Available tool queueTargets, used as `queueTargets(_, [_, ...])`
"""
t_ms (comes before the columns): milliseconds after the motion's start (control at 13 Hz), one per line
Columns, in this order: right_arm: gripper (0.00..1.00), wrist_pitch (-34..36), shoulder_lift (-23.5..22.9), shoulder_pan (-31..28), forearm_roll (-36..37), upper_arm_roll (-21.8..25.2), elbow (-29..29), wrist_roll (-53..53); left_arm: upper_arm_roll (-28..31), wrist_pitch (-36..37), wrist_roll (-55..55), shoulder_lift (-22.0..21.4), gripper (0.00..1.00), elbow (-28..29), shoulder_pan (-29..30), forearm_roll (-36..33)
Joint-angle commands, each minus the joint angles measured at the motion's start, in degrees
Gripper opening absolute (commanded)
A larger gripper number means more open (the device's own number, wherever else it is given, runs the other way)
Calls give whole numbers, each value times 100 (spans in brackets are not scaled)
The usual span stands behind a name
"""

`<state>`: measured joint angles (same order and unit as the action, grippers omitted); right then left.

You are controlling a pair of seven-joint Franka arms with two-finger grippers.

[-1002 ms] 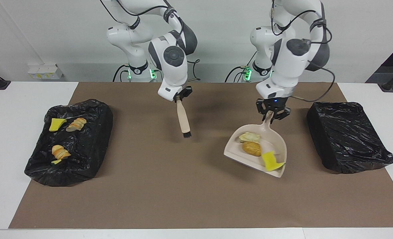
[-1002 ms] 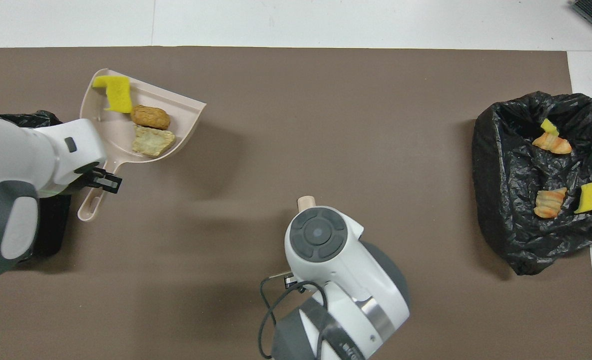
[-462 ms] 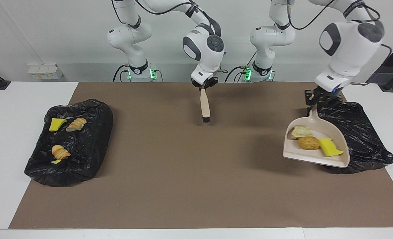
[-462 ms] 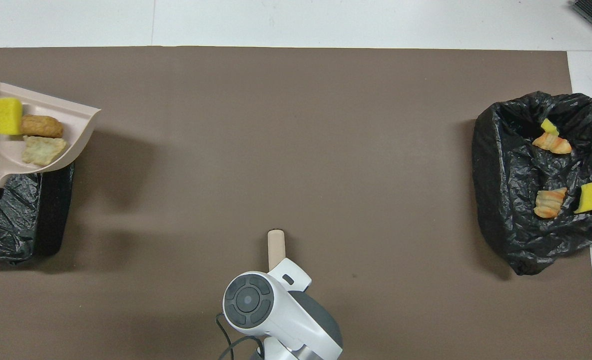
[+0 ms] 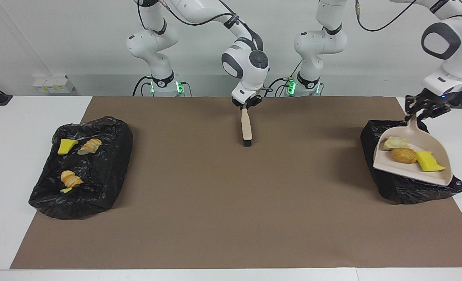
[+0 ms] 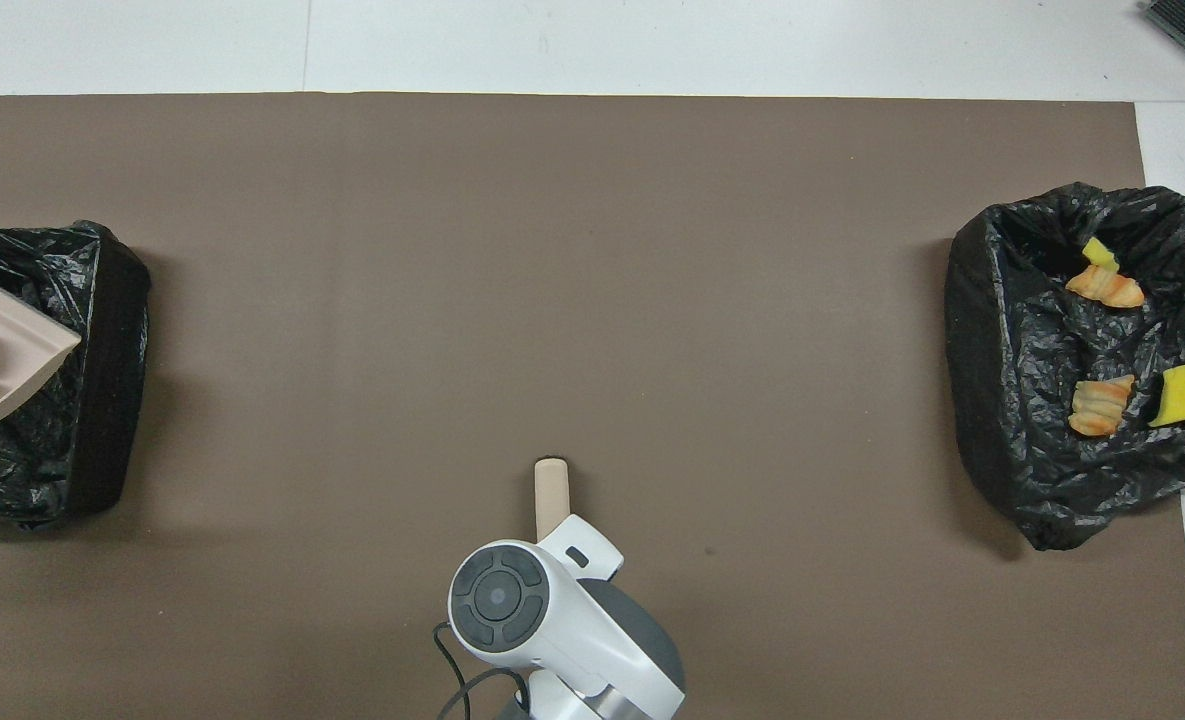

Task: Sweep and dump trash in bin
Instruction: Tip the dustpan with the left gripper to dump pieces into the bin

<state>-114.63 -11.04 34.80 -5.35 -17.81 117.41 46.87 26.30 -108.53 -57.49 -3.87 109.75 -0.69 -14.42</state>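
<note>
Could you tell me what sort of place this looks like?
Probably a robotics lab: two arms bolted at a white table, a brown mat, and staged bins of sponge and bread scraps.

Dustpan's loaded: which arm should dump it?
Left. Its hand holds the dustpan by the handle over the bin. The right hand is at the brush mid-table.

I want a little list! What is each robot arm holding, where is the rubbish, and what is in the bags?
left pincer: shut on the dustpan handle, over the black bag at its end
dustpan load: pale chunk, brown lump, yellow sponge piece
right pincer: at the top of the brush handle
brush: bristles down on the brown mat
other bag: bread-like scraps and sponge bits inside
</note>
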Motion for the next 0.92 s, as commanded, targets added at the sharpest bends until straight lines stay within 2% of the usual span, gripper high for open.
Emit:
queueTargets(0, [100,571,119,-88,52,6,-402,-20,-19,-28,-287,44,0,-68,-71,-1024])
queueTargets(77, [100,721,154,-131,52,14,-551,-29,-28,42,-323,44,0,-68,-89,-1446])
queueTargets(308, [100,941,653,-561,-44,14,-755,-431,-107,226,-604,53,0,-76,-211,-2317])
queueTargets(385, [100,1151,786,-719,-54,23,-868,-659,-316,497,-614,53,0,-102,-238,-2503])
queueTargets(693, [100,2355,857,-1474,69,67,-1746,-1652,-1020,1298,-736,106,0,-287,-256,-3548])
queueTargets(847, [100,2576,919,-1922,87,76,-2063,-2083,-1074,1421,-841,106,0,-287,-265,-3594])
